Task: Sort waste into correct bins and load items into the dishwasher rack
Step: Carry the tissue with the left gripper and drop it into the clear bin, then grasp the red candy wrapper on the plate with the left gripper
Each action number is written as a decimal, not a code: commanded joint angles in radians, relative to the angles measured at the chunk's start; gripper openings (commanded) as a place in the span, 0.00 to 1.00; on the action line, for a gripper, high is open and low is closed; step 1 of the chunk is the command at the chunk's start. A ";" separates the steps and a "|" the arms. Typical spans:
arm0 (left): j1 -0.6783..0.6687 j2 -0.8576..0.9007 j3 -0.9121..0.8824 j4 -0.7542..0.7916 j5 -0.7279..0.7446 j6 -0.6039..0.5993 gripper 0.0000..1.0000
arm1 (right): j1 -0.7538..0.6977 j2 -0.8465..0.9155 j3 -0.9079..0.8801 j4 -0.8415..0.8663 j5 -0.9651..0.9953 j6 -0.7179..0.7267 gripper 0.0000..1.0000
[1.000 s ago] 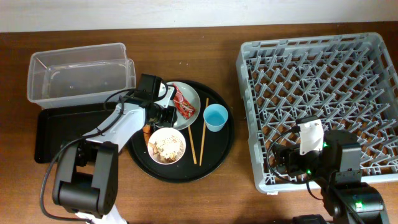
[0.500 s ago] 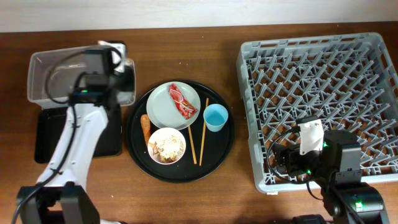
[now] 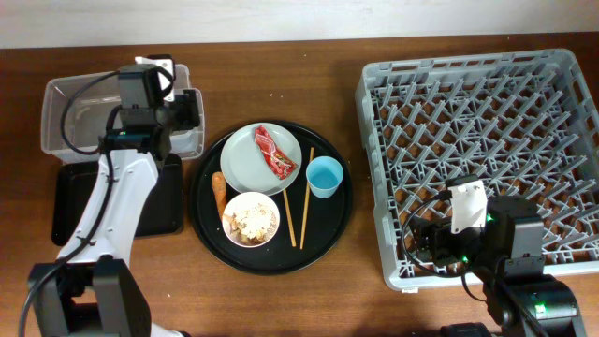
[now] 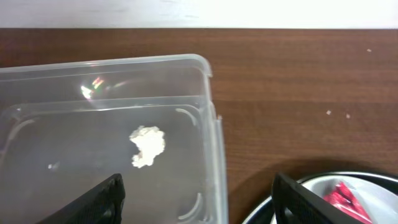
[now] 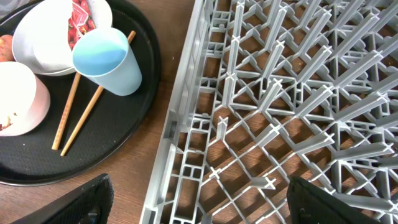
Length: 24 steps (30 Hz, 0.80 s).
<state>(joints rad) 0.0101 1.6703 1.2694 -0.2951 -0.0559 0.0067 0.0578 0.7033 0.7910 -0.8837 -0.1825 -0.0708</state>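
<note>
My left gripper (image 3: 187, 110) is open over the right end of the clear tub (image 3: 84, 112). The white tissue (image 4: 148, 146) lies loose on the tub floor beyond my gripper (image 4: 199, 211). The grey-green plate (image 3: 248, 161) holds the red wrapper (image 3: 275, 153). The blue cup (image 3: 325, 176), the bowl (image 3: 251, 218) of rice scraps, the carrot stick (image 3: 219, 190) and the chopsticks (image 3: 298, 211) are beside it. My right gripper (image 3: 421, 241) is open and empty over the front left corner of the rack (image 3: 487, 140), whose pegs also show in the right wrist view (image 5: 280, 93).
The plate, cup, bowl, carrot stick and chopsticks all sit on a large round black tray (image 3: 332, 234). The shallow black rectangular tray (image 3: 70, 201) lies in front of the clear tub, partly under my left arm. The rack holds nothing.
My left gripper has left the plate and swung up and left over the clear tub, then shifted slightly. The right arm has not moved.
</note>
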 commanded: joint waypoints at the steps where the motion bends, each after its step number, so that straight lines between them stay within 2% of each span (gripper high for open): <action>1: -0.008 0.003 0.023 -0.033 0.073 0.004 0.75 | -0.006 -0.001 0.025 0.000 0.006 0.009 0.89; 4: -0.062 0.003 0.022 -0.075 0.200 0.004 0.75 | -0.006 -0.001 0.025 0.000 0.006 0.009 0.89; 6: -0.103 0.010 0.022 -0.101 0.206 0.003 0.75 | -0.006 -0.001 0.025 0.000 0.006 0.009 0.89; 8: -0.183 0.055 0.022 -0.129 0.206 -0.088 0.81 | -0.006 -0.001 0.024 0.000 0.006 0.009 0.89; 13: -0.304 0.249 0.022 -0.138 0.156 -0.336 0.81 | -0.006 -0.001 0.024 -0.002 0.006 0.009 0.89; 16: -0.343 0.348 0.022 -0.093 0.157 -0.359 0.79 | -0.006 -0.001 0.024 -0.002 0.006 0.009 0.89; 17: -0.354 0.372 0.022 -0.082 0.157 -0.359 0.76 | -0.006 -0.001 0.024 -0.003 0.006 0.009 0.89; 18: -0.363 0.388 0.022 -0.077 0.156 -0.359 0.67 | -0.006 -0.001 0.024 -0.003 0.006 0.009 0.89; 19: -0.374 0.391 0.022 -0.078 0.156 -0.358 0.56 | -0.006 -0.001 0.024 -0.003 0.006 0.009 0.89; 21: -0.377 0.390 0.022 -0.075 0.155 -0.358 0.26 | -0.006 -0.001 0.024 -0.003 0.006 0.009 0.89; 24: -0.374 0.387 0.026 -0.077 0.137 -0.358 0.10 | -0.006 -0.001 0.024 -0.003 0.006 0.009 0.89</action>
<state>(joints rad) -0.3618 2.0254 1.2999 -0.3592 0.0933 -0.3424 0.0578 0.7033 0.7914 -0.8867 -0.1822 -0.0700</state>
